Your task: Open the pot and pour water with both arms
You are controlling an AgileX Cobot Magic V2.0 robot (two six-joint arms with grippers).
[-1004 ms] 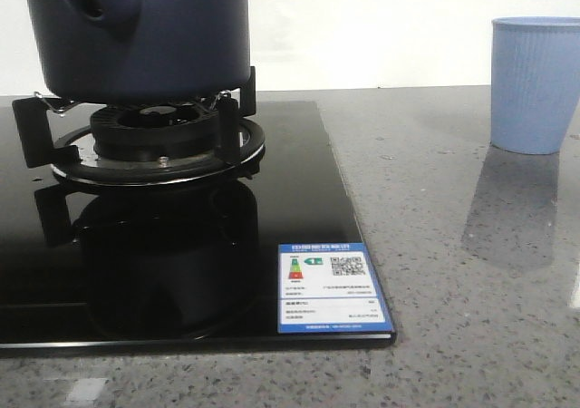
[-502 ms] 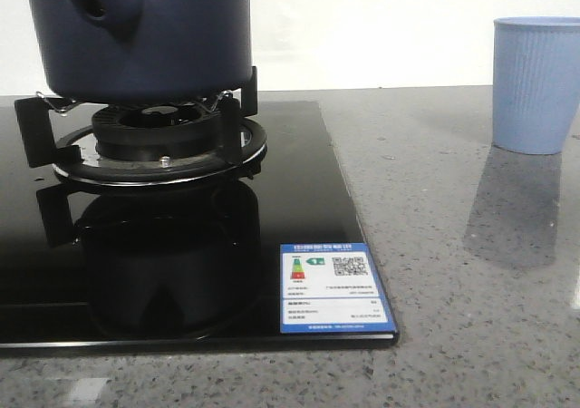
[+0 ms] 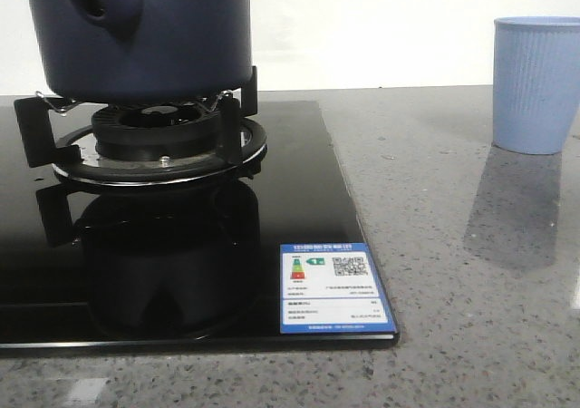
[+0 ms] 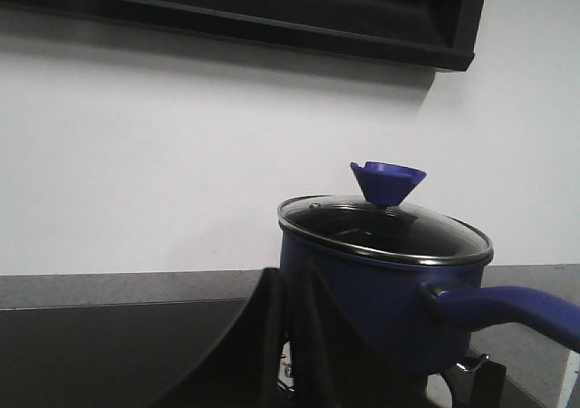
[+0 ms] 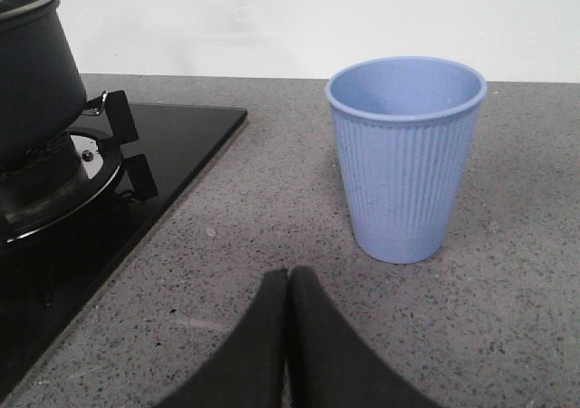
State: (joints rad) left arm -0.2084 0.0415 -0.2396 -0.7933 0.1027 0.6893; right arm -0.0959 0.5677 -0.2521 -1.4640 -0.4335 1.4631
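Pot (image 3: 136, 36) top cropped, front view

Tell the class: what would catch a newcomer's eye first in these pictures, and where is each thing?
First, the dark navy pot sitting on the burner of the black glass hob, on the left of the front view; its glass lid with a blue knob is on. Next, the pale blue ribbed cup standing upright on the grey speckled counter, far right.

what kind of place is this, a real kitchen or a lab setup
Most likely a kitchen counter, possibly staged. A dark blue pot with a glass lid sits on a gas burner set in a black glass hob, beside a speckled grey countertop holding a pale blue cup.
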